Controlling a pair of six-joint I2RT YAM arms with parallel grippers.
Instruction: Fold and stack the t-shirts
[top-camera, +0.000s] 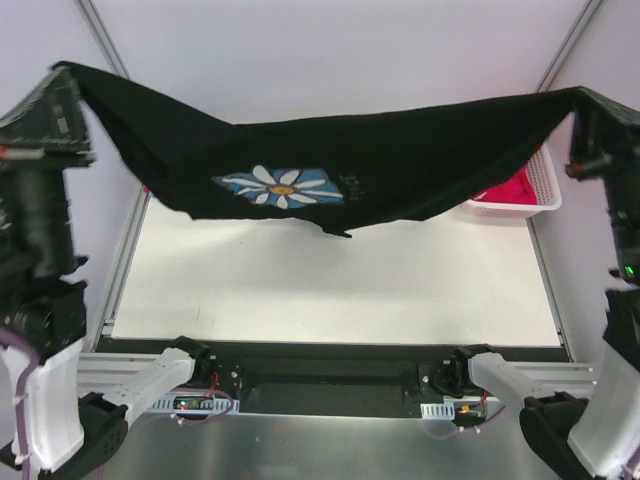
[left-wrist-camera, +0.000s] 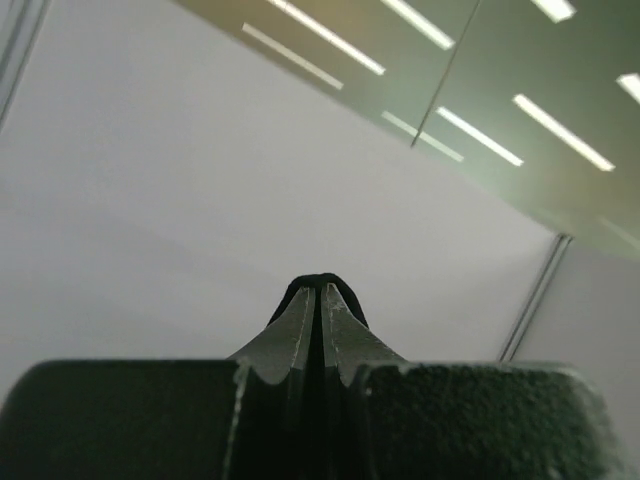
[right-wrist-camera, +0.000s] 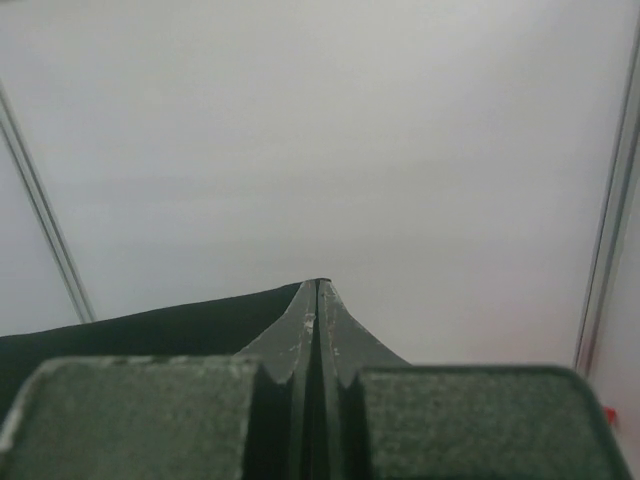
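Cloth is pinched in both my hands: the black t-shirt (top-camera: 400, 170) hangs between them, lifted clear above the far half of the table (top-camera: 330, 290) and touching nothing below. My left gripper (left-wrist-camera: 320, 292) has its jaws pressed together on one end of the shirt, high over the table's far left corner. In my left wrist view only a small black tuft of fabric pokes out past the fingertips. My right gripper (right-wrist-camera: 318, 287) is clamped just as tight on the other end, high over the far right corner. From that wrist the dark cloth runs away to the left of the closed fingers.

The shirt sags in the middle, so its upper edge dips from each hand toward the centre. Its lower edge droops lowest near the middle. The white-and-blue flower print (top-camera: 283, 186) faces the camera, left of centre and near that lower edge.

At the table's far right corner stands the white slotted basket (top-camera: 545, 185), partly hidden behind the hanging cloth. A pink shirt (top-camera: 510, 187) lies bunched inside it.
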